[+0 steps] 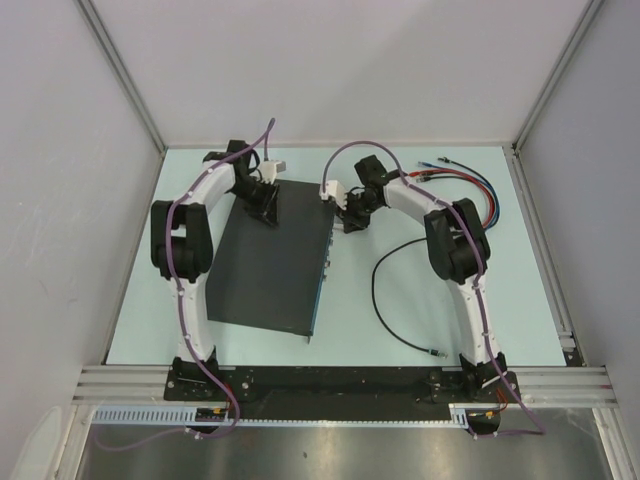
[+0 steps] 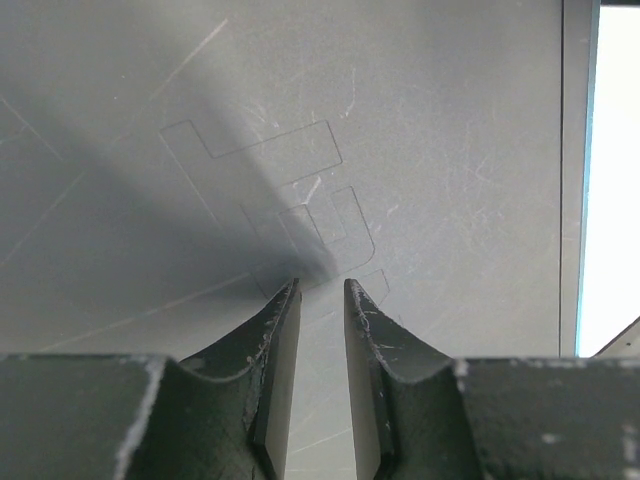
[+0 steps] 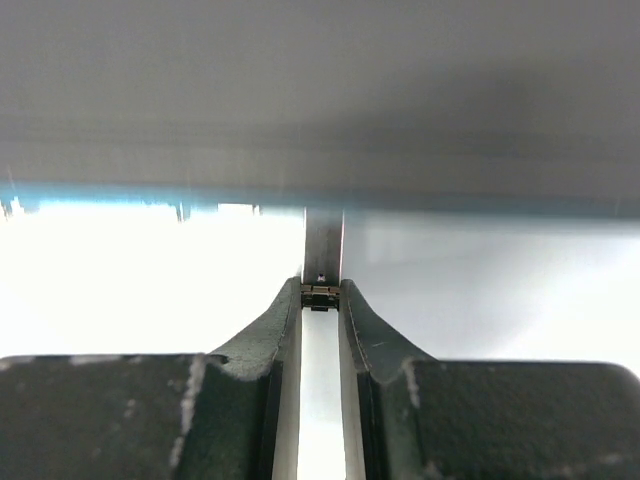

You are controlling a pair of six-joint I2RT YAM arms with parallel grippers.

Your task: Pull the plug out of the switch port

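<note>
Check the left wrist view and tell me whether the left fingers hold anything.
No: the left fingers stand apart with a bare gap between them, above the black top of the switch.

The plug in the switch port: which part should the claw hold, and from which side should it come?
Hold the plug by the short body sticking out of the switch, pinched across its two sides. Come from the switch's right, in line with the plug, because the port face looks that way and the pull likely goes straight out. The right claw grips it so.

One switch (image 1: pixel 270 265), several plugs (image 3: pixel 320 296), one left gripper (image 2: pixel 320 290), one right gripper (image 1: pixel 343 208), one black cable (image 1: pixel 374 290), one coloured-cable bundle (image 1: pixel 487 197).
</note>
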